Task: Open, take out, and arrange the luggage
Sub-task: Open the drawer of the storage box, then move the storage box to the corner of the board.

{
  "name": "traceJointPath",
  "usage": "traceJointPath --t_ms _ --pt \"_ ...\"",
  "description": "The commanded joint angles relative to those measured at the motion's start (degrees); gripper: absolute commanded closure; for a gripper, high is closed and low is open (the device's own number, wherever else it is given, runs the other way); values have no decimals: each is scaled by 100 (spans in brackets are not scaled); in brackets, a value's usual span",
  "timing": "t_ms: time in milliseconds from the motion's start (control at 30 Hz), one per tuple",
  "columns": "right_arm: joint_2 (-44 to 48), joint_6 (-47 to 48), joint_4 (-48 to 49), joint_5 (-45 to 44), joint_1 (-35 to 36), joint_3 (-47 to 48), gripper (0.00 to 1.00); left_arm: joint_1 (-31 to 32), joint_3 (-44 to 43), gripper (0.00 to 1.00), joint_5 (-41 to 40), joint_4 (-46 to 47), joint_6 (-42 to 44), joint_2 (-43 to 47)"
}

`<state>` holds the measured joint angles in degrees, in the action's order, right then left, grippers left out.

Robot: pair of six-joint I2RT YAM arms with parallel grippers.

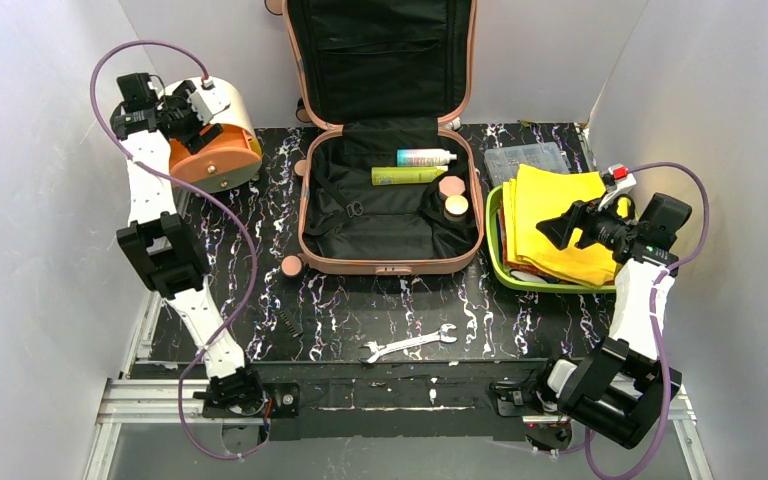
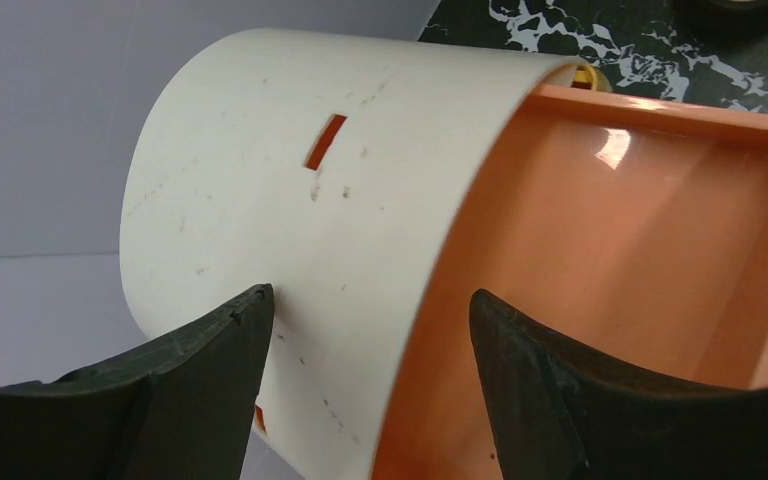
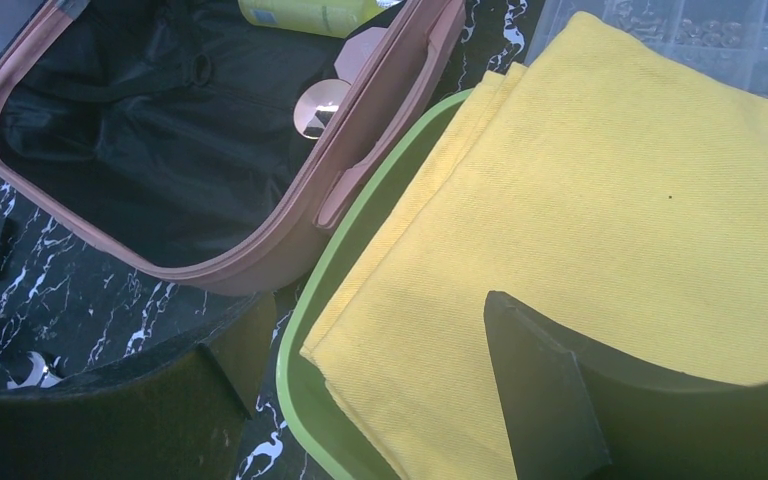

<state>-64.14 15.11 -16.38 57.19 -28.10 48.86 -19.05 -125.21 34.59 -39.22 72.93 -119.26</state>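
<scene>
Left gripper [image 2: 370,300], jaws apart, straddles the cream wall of the drum box [image 2: 290,200] at the far left, clamping nothing. Right gripper [image 3: 380,310], likewise spread, hangs over the yellow cloth [image 3: 610,200] laid in the green tray [image 3: 290,360]. Between them the luggage [image 1: 380,225] lies open, bottles [image 1: 408,175] inside, probably next out.

Luggage [image 1: 390,265] at centre frame: upright lid [image 1: 380,60] walls off its upper edge. Inside, two bottles [image 1: 426,157] lie across the upper part and two jars [image 1: 456,206] crowd the right wall; the lower-left lining [image 1: 360,235] is bare. Green tray [image 1: 493,250] sits just beside the right wall, no passable gap. Bench [image 1: 520,320] strip below: wrench [image 1: 408,344] mid-strip, room either side.
</scene>
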Motion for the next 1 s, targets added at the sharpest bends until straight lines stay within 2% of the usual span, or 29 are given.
traceJointPath --t_ms 0,133,200,333,533,700,833,967 --pt "-27 -74 213 99 -47 -17 15 164 -29 29 -277 151 -911 -45" --pt "-37 -95 223 83 -47 -21 15 338 204 28 -747 871 -1465 4" --pt "-29 -113 223 74 -47 -17 15 404 309 32 -1000 1083 -1509 10" --pt "-7 -131 227 73 -62 -21 15 460 760 35 -1315 1446 -1241 107" --pt "-2 -145 239 99 -82 -26 15 463 1204 31 -1626 1918 -877 198" --pt "-11 -152 241 117 -90 -26 15 461 1611 33 -1874 2659 -713 322" --pt "-11 -148 245 117 -106 -35 15 461 1885 35 -1801 3020 -773 533" --pt "-28 -149 250 142 -106 -35 15 469 2123 43 -1647 3206 -875 752"
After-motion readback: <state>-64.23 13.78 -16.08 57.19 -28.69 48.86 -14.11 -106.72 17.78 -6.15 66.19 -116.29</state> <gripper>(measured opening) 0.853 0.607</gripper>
